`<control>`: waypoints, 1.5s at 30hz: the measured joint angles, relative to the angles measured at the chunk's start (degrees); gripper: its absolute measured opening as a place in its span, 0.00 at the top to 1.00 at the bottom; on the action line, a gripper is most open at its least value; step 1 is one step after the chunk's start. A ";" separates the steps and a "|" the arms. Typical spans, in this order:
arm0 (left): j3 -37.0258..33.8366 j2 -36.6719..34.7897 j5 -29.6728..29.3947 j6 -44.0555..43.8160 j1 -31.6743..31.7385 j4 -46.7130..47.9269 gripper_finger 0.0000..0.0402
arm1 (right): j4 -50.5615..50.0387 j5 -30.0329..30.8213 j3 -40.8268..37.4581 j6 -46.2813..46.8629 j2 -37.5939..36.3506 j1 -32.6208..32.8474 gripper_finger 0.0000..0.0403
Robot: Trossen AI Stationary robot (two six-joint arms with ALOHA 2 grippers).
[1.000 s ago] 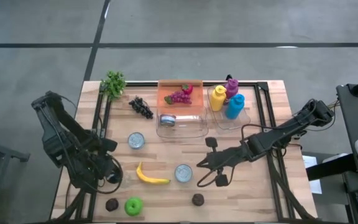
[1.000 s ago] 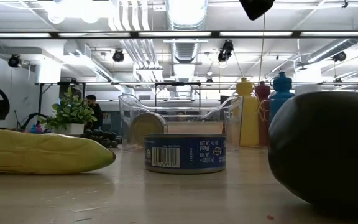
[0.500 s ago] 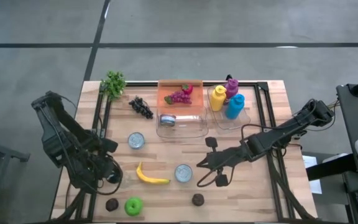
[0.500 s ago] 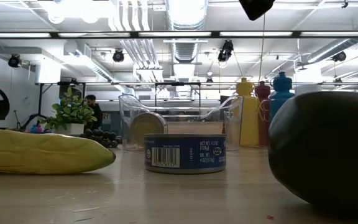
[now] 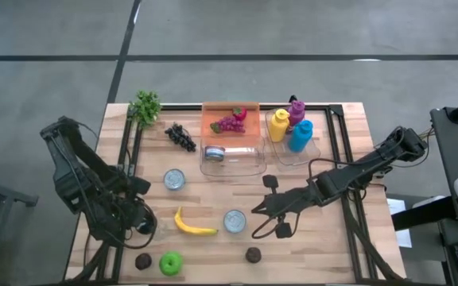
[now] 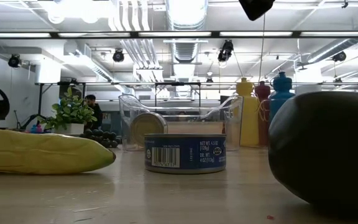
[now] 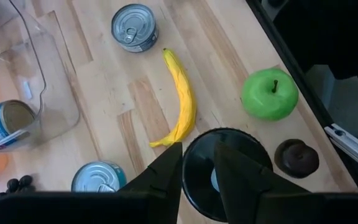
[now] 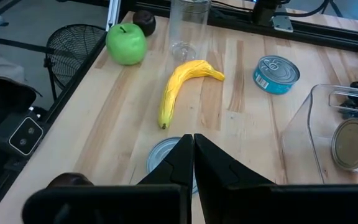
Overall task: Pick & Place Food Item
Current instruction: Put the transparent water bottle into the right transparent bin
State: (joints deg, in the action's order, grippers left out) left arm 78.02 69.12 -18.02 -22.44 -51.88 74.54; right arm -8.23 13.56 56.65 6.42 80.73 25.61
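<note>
Lying banana (image 5: 193, 225): flat on the wood near the front of the table, between my 2 claws, touched by neither; I take it as the likeliest food item, though the task names none
Nearest can (image 5: 234, 221): upright just beside the banana's tip, on my right claw's side
Right claw (image 5: 257, 211): fingers pressed together with nothing in them, hovering over the table just beside that can
Left claw (image 7: 197, 152): fingers part-way apart with nothing in them, held up above a clear cup (image 8: 188, 25); the cup stands by the banana's other end
Green apple (image 5: 170, 262): at the front edge, well clear of both claws
Clear bin (image 5: 254, 165): at the back, a can lying inside, a likely drop spot
Change: none; over the last second every item and both arms sit exactly where they were
Meaning: a pause, I judge; no food picked yet, so the whole pick and place is still ahead
</note>
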 joint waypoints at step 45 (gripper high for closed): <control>-1.42 -0.02 7.58 0.00 0.00 1.50 0.76 | -0.02 -0.02 -0.03 0.00 0.00 0.00 0.98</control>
State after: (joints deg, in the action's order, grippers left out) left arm 76.60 69.10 -10.44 -22.44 -51.88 76.05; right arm -8.25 13.54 56.62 6.42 80.73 25.61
